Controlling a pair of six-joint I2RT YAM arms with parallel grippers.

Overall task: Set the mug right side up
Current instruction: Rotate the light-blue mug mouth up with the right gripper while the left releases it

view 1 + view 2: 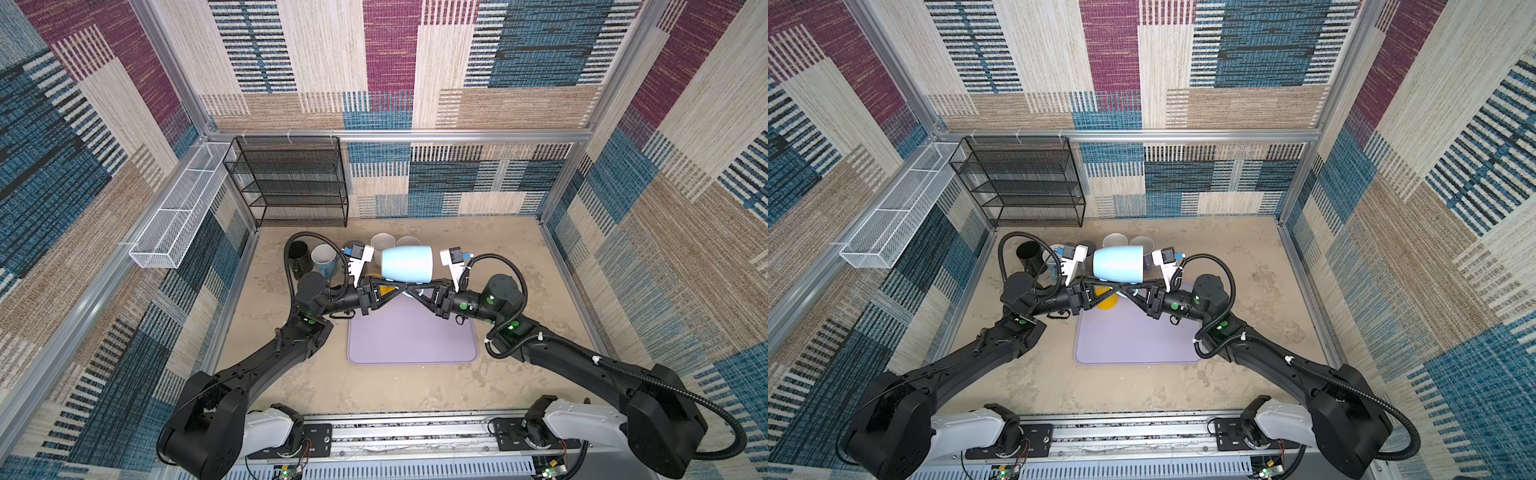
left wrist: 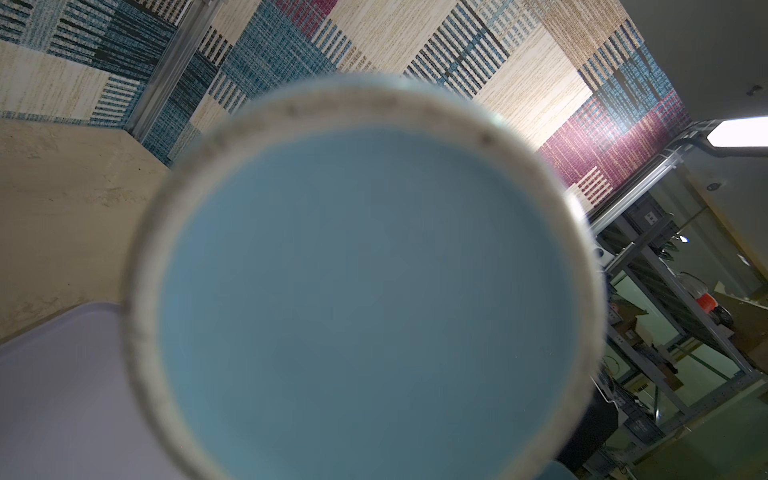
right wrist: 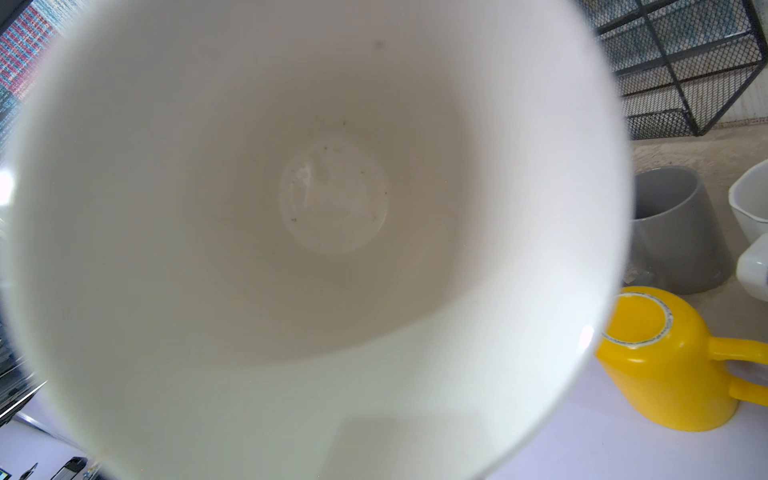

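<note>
Above the far edge of the mat (image 1: 411,336) the mug (image 1: 407,264) hangs in the air, clear of the surface, with my 2 hands meeting tip to tip just under its near side. My left hand (image 1: 400,289) is pinched together on the mug there, on the handle I judge, though the body hides that hold. My right hand (image 1: 413,291) has its tips at the same spot, touching the left ones or nearly so. I cannot tell whether it is clamped or only resting there.

What worries me is that small, shared hold. The whole body sits off to one side of it, so a weak pinch on slick glaze could let the mug swing or twist down. If one hand lets go before the other has a firm bite, it drops. The yellow mug (image 3: 665,365), base up on the mat's far edge, is close beneath, and the gray mug (image 3: 673,232) stands just beyond the mat. Fingers crowding each other could also knock the hold loose.

Its long axis lies level, running along the mat's far edge. The base faces my left arm and the white inside faces my right arm, so I judge it half turned, and the mouth must go up from here
</note>
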